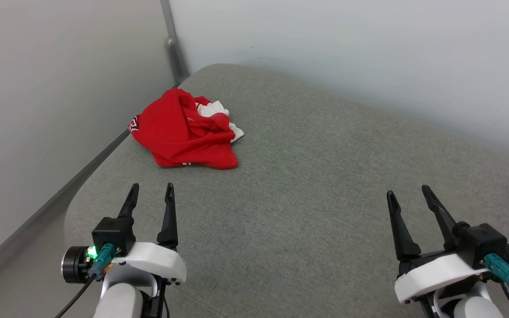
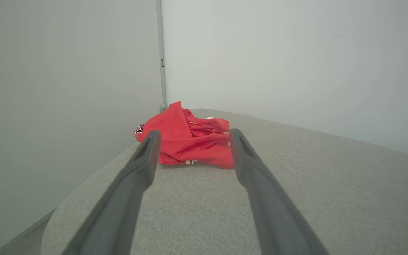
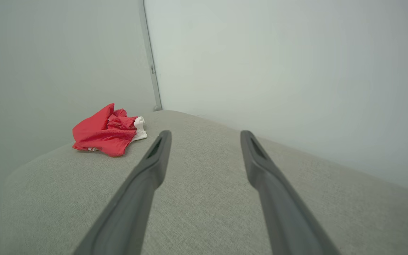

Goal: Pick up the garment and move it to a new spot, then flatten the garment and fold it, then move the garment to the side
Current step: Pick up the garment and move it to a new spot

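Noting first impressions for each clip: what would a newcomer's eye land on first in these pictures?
The red garment stands out at once, crumpled in a heap with a bit of white showing, near the far left corner of the grey cushioned surface. Next come the left gripper and the right gripper, low in the head view, both open, empty and apart from the garment.

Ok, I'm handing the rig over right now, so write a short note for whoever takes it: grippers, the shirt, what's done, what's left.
Left gripper: open, empty, at the near left of the grey padded surface, pointing at the garment but short of it.
Right gripper: open, empty, near right, well away from it.
Garment: crumpled heap by the far left corner.
Done: nothing.
Left: pick up, move, flatten, fold, set aside.
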